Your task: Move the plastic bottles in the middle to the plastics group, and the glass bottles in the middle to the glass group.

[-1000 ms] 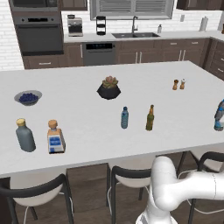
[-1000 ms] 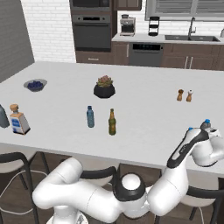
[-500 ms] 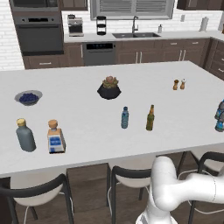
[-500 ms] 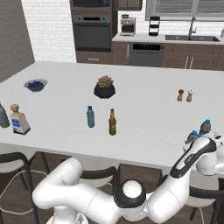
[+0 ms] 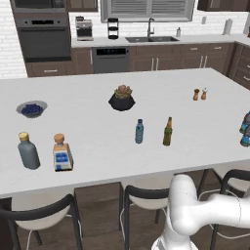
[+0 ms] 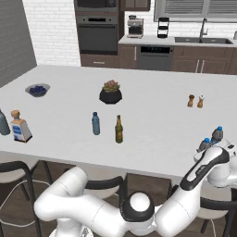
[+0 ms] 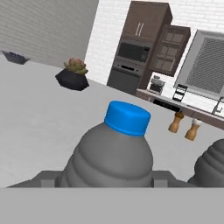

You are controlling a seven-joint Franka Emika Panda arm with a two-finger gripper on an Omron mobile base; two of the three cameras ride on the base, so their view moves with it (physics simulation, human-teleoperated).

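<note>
Wide white counter [image 5: 97, 161], with the work at its far right end. White arm reaching round to that end, gripper [image 6: 214, 157] up against the plastics group [image 6: 211, 139] near the edge.

In the hand view, a blue-capped water bottle [image 7: 109, 157] upright on the counter right between the fingertips [image 7: 43, 177], a second ribbed bottle [image 7: 214, 164] just beside it. Cannot tell whether the gripper [image 7: 103, 179] is pinching that bottle or merely flanking it.

Judged as the set-down step of one plastic bottle: already standing with its group, only the letting-go and backing-off left to finish.

Left in the middle: one blue water bottle [image 5: 139, 131] and the slim olive-green bottle [image 5: 168, 132], near each other but apart. Glass group at the opposite end: grey bottle [image 5: 28, 151] and squarish stoppered bottle [image 5: 62, 153].

Next move calls for spreading the gripper fully and drawing straight back, clear of both neighbours so neither tips off the nearby edge. Then a swing to the middle for the remaining water bottle.
</note>
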